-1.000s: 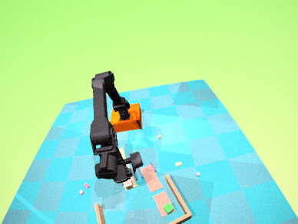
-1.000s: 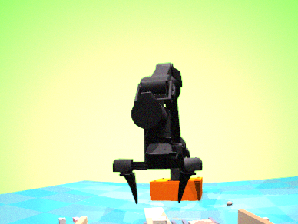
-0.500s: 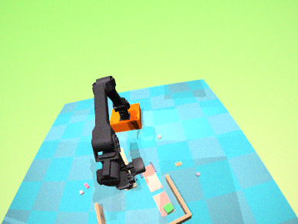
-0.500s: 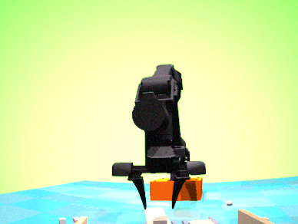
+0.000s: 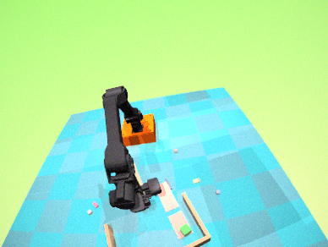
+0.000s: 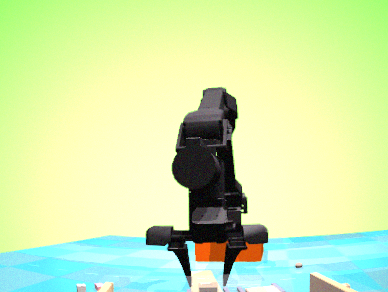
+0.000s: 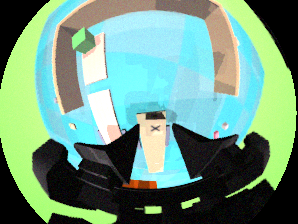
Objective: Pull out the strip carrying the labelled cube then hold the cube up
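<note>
A beige strip (image 5: 137,174) (image 7: 156,161) in one piece runs from the orange block's side to under my gripper. The cube marked with a dark X (image 7: 155,128) sits at its far end; the arm hides it in the top view. My gripper (image 6: 207,280) (image 7: 156,125) is partly open, its fingertips low on either side of the cube, with gaps showing in the wrist view. A second, pale strip is in two pieces with a gap: the near piece (image 5: 169,200) (image 7: 103,110) and the far piece (image 5: 177,220) (image 7: 96,69), which carries a green cube (image 5: 185,229) (image 7: 83,41).
A wooden wall (image 5: 196,216) (image 7: 223,50) forms a three-sided frame around the strips' far ends; its other side (image 5: 109,234) shows at the front left. The orange block (image 5: 141,138) (image 6: 250,252) is at the arm's base. Small pink, white and beige bits lie outside the frame.
</note>
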Available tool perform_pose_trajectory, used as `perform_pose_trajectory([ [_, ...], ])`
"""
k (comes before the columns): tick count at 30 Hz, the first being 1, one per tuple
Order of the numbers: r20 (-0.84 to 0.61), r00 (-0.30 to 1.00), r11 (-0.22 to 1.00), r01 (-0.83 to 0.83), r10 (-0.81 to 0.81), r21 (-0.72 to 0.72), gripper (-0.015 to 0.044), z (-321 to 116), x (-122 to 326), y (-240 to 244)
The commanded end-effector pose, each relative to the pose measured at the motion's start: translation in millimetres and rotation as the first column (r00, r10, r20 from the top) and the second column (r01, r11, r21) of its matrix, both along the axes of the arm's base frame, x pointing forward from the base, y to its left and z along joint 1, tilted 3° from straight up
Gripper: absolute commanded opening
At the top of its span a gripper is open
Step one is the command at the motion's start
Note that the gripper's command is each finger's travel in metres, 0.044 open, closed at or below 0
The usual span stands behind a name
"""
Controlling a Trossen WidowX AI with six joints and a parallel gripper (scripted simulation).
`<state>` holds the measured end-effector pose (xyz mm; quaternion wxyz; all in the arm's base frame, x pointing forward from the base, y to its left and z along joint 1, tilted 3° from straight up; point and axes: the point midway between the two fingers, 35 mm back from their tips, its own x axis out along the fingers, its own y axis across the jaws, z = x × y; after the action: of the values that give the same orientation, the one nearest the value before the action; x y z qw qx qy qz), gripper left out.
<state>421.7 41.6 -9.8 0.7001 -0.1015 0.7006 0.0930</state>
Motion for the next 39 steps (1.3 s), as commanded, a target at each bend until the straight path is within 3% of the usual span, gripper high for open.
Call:
perform_pose_trajectory([
  [1,-0.010,1.000,1.000,0.005,-0.005,0.001,0.0250,-9,-2,0],
  [15,-0.010,1.000,1.000,0.005,-0.005,0.001,0.0250,-23,-3,0],
  [19,-0.006,1.000,1.000,0.000,0.000,-0.001,0.0145,-21,-2,0],
  [25,-0.006,1.000,1.000,0.000,0.000,-0.001,0.0105,-21,-2,0],
  [29,-0.006,1.000,1.000,0.000,0.000,-0.001,0.0000,-19,-4,0],
  [39,-0.011,1.000,1.000,0.003,-0.003,0.000,0.0000,9,-40,-4],
])
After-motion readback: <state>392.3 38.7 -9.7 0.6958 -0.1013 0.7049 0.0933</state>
